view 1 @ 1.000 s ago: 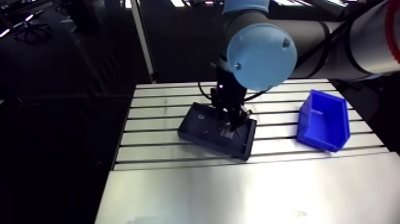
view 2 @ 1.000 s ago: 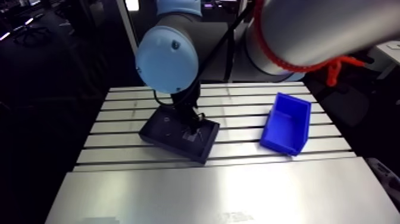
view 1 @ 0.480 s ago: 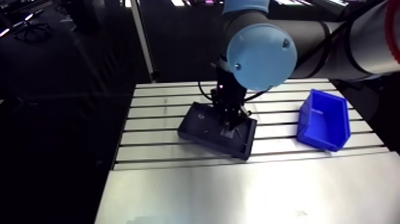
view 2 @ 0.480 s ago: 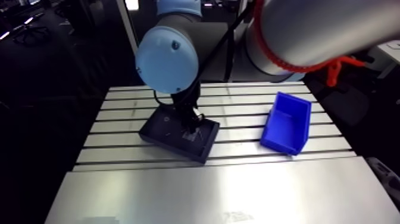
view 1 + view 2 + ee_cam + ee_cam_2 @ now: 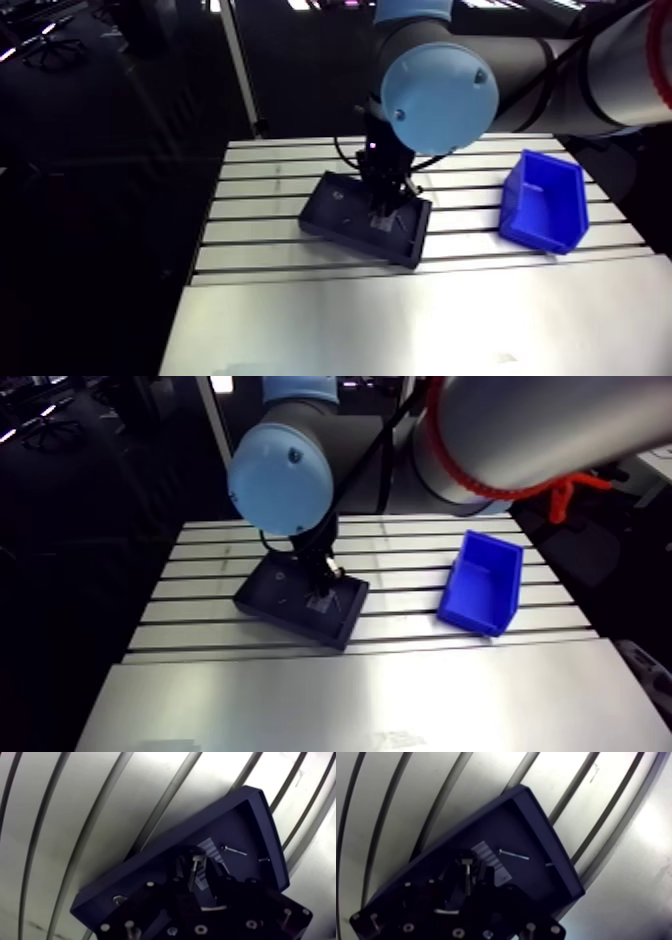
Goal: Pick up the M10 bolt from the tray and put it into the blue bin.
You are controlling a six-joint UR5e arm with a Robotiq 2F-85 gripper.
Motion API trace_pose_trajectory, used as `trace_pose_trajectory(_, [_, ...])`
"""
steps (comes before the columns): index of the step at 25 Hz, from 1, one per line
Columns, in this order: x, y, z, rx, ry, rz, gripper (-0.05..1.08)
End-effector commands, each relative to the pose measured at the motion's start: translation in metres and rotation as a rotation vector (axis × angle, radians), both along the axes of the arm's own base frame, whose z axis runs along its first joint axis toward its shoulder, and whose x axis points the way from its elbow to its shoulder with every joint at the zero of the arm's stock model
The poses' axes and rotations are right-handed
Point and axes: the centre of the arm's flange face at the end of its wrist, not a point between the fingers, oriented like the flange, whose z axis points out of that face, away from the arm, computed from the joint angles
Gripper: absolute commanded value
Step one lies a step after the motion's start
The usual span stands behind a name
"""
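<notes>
The gripper (image 5: pixel 467 875) is down inside the dark tray (image 5: pixel 352 238), and the wrist view shows why it sits so low. Its two fingers stand on either side of the M10 bolt (image 5: pixel 193 872), still apart, with a gap between the pads and the shank. I read that as open fingers around the bolt, not yet gripping it. The bolt runs lengthwise along the fingers with its head at the upper end. That makes sense, since gripping across the shank gives the flat pads something to hold rather than a round head that could roll out.

The bolt looks to be on the tray floor, next to a pale striped label (image 5: pixel 209 848). It is not clear of the floor yet. A thin screw (image 5: pixel 234 850) lies to the right, a little apart from the fingers, and a smaller piece (image 5: pixel 263 859) lies by the right wall. The grasp seems placed to leave both alone.

The arm view shows the tray sitting skewed across the slots of the aluminium table (image 5: pixel 260 215), which would explain the turned wrist. The blue bin (image 5: pixel 545 205) waits well to the right with its open mouth up and nothing between it and the tray. By my judgement the next step is to close the fingers on the bolt, then a straight lift to clear the tray wall, then a carry to the right.
</notes>
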Motion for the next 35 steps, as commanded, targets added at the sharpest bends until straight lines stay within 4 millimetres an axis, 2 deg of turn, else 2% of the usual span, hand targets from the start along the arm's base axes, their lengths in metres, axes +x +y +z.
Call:
trace_pose_trajectory(1, [0.0003, -0.0007, -0.0002, 0.001, 0.0, 0.001, 0.62])
trace_pose_trajectory(15, [0.0004, -0.0016, -0.0026, 0.0, -0.005, 0.002, 0.65])
trace_pose_trajectory(35, [-0.0012, -0.0022, -0.0025, 0.0, -0.003, 0.004, 0.8])
